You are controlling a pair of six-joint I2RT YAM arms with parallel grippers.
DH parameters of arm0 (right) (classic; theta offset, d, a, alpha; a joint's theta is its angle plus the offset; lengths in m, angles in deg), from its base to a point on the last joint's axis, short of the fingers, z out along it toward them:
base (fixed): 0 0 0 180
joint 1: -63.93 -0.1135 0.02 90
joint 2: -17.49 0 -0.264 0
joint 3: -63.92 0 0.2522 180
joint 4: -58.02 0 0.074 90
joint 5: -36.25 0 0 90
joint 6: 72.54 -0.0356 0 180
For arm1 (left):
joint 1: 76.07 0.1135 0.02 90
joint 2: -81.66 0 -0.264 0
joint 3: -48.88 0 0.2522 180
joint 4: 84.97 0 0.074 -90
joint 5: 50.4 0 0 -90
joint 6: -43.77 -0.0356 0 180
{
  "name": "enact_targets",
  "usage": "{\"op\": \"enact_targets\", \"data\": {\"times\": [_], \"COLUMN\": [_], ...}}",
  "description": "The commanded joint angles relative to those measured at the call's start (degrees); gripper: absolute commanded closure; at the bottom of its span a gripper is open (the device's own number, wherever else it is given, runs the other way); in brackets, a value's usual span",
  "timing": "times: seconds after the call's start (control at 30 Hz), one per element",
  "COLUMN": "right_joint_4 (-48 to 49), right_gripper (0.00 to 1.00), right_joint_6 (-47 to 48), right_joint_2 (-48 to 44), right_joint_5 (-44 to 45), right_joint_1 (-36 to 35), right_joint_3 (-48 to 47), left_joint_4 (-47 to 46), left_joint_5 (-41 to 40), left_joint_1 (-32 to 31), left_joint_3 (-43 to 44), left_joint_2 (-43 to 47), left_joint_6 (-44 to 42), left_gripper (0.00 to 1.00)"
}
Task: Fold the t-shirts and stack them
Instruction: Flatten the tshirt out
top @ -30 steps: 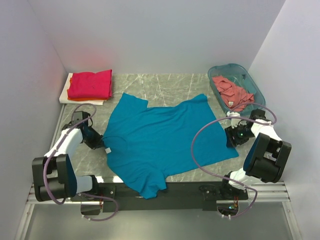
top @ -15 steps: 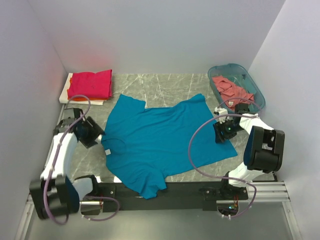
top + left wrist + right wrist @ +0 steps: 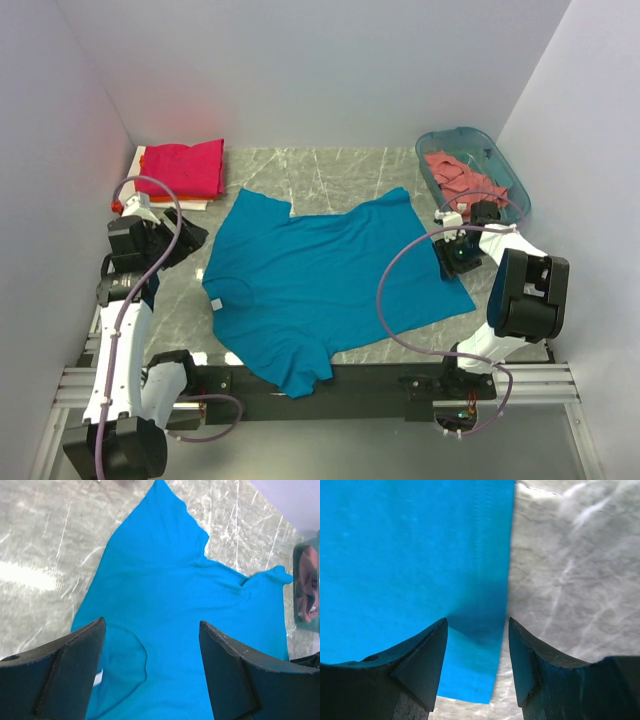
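Observation:
A teal-blue t-shirt (image 3: 330, 280) lies spread flat on the marble table, collar toward the left arm. My left gripper (image 3: 186, 238) hovers open just off the shirt's left edge; in the left wrist view its jaws (image 3: 152, 622) stand wide above the teal-blue t-shirt (image 3: 190, 605), near the collar (image 3: 127, 655), with nothing between them. My right gripper (image 3: 450, 258) is open over the shirt's right hem; in the right wrist view the jaws (image 3: 477, 622) straddle the hem edge of the teal-blue t-shirt (image 3: 410, 555). A folded magenta-red t-shirt (image 3: 182, 166) rests on an orange t-shirt (image 3: 180, 198).
The folded stack sits on a flat white board (image 3: 131, 189) at the back left. A translucent teal basket (image 3: 505, 168) at the back right holds a crumpled salmon-pink t-shirt (image 3: 462, 178). Bare marble (image 3: 570, 555) lies right of the hem. Walls close in on both sides.
My left gripper opened, let go of the shirt near the collar, and lifted back toward the left. My right gripper shifted a little left and away, staying open over the hem.

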Motion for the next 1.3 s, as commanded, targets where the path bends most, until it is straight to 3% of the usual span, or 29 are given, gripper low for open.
{"op": "enact_targets", "data": {"times": [0.0, 0.2, 0.3, 0.4, 0.53, 0.73, 1.0, 1.13, 1.27], "right_joint_4": [1.2, -4.0, -6.8, -8.4, -10.4, -14.8, -16.0, -17.4, -18.6], "right_gripper": [0.41, 0.41, 0.49, 0.65, 1.00, 1.00, 1.00, 1.00, 0.90], "right_joint_6": [0.0, 3.8, 6.8, 9.0, 10.8, 12.5, 14.7, 18.2, 17.9], "right_joint_2": [0.1, 4.5, 6.4, 5.4, 2.7, -1.7, -7.6, -8.7, -8.5], "right_joint_5": [2.1, -3.0, -3.6, -3.1, -2.8, -4.5, 7.7, 9.4, 7.5], "right_joint_1": [0.7, 3.4, 4.2, 4.4, 4.6, 4.7, 11.1, 13.5, 13.6], "right_joint_3": [-2.3, -4.0, -4.0, -3.6, -3.2, -2.5, 2.2, 4.8, 3.1], "left_joint_4": [-7.8, -8.5, -8.9, -8.2, -7.7, -7.8, -8.3, -9.2, -10.0], "left_joint_5": [1.6, 1.7, 2.2, 0.6, -0.1, 0.2, 1.7, 4.4, 7.3], "left_joint_1": [0.1, 0.4, 0.5, 0.5, 0.5, 0.5, 0.5, 0.5, 0.5], "left_joint_3": [-2.3, -2.1, -2.7, -2.8, -3.9, -4.7, -5.1, -5.4, -5.2], "left_joint_2": [-0.4, -2.3, -0.7, 1.0, 3.3, 4.6, 4.3, 3.1, -0.6], "left_joint_6": [-1.8, -3.5, -3.4, -3.5, -3.3, -2.8, -2.7, -2.5, -2.9], "left_gripper": [0.19, 0.16, 0.16, 0.14, 0.10, 0.09, 0.09, 0.10, 0.11]}}
